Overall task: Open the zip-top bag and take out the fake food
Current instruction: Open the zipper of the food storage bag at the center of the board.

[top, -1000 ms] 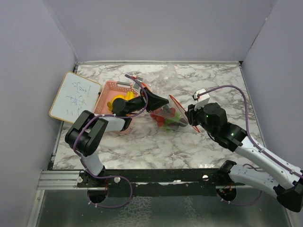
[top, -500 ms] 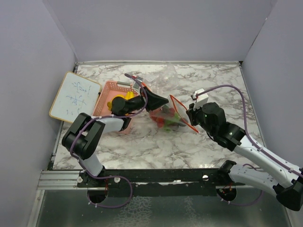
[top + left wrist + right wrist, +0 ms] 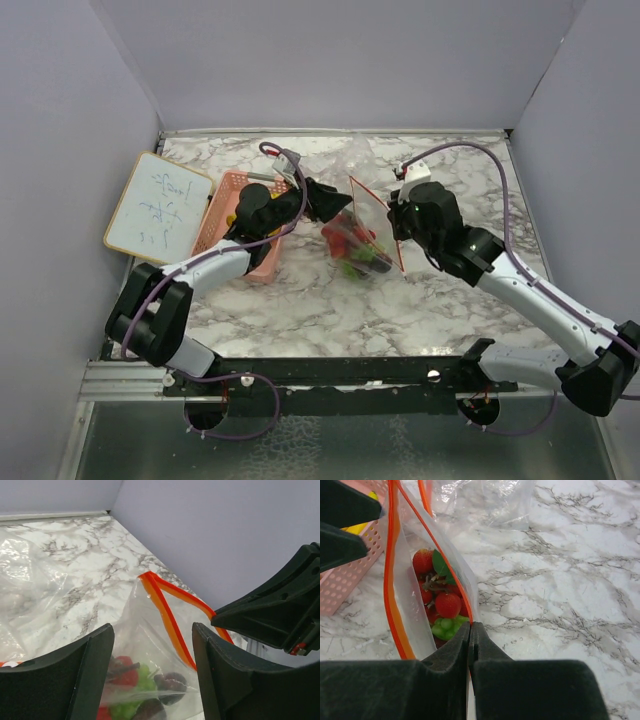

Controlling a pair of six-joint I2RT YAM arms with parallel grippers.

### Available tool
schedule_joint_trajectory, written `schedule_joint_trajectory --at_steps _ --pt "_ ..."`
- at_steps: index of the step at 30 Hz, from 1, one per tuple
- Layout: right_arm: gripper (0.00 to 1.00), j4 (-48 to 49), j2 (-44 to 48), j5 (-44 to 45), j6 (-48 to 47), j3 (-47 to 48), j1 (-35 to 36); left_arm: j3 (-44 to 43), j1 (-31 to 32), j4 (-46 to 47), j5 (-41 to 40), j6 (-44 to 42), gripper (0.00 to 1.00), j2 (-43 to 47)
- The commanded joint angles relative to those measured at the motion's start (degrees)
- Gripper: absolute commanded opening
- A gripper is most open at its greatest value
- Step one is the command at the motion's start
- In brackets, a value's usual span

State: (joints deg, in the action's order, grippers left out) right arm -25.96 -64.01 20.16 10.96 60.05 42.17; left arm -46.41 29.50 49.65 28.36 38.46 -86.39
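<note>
The zip-top bag (image 3: 362,238) sits on the marble tabletop (image 3: 300,300) at the middle of the top view, between the two arms. Its orange zip (image 3: 391,580) stands up, and the two tracks are parted, so the mouth looks open. The right gripper (image 3: 470,628) has its jaws pressed tight together on the bag's right-hand wall just below the zip, at the lower middle of the right wrist view. The left gripper (image 3: 152,627) hovers at the mouth from the other side. Its jaws are spread apart with nothing between them, and the bag shows beyond them in the lower half of the left wrist view. Most of the fake food (image 3: 448,605) lies inside the bag: red strawberries, a green cluster and dark purple bits heaped at the bottom. A few yellow pieces (image 3: 360,528) lie in the pink basket (image 3: 228,188) left of the bag, so some items seem to be out already. The opening step therefore looks done and the emptying is only partly done. What remains is for the free jaws to reach into the mouth and lift out the rest while the other side stays pinned.
</note>
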Motion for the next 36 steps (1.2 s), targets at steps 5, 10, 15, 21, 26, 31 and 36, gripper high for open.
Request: schedule_joint_trajectory --at_steps 5,10,15,21,26,31,36 --pt "0.02 -4.2 -3.6 -4.2 3.3 10.2 -6.2 -0.9 0.3 -21.1 -19.8 -5.2 0.79 13.7" --pt "0.02 -7.8 -3.6 1.0 1.6 16.8 -6.4 -1.6 0.6 -25.7 -21.3 -8.0 0.79 19.7" --pt "0.02 -8.6 -2.7 1.5 -1.0 20.2 -6.4 -1.2 0.5 -25.7 -19.3 -8.8 0.76 21.7" --pt "0.02 -5.6 -3.3 -6.6 -0.1 15.2 -6.3 -0.5 0.6 -23.8 -16.1 -7.1 0.71 20.4" --pt "0.02 0.7 -4.2 -13.4 4.2 3.8 -6.3 2.2 2.4 -21.0 -14.2 -5.1 0.54 19.0" --pt "0.02 8.9 -3.2 -22.8 9.7 -4.9 -6.2 6.6 5.7 -20.1 -17.5 -5.0 0.52 18.9" --pt "0.02 12.0 -4.3 -24.2 10.9 -8.3 -5.9 9.9 8.3 -19.4 -19.4 -4.8 0.45 18.8"
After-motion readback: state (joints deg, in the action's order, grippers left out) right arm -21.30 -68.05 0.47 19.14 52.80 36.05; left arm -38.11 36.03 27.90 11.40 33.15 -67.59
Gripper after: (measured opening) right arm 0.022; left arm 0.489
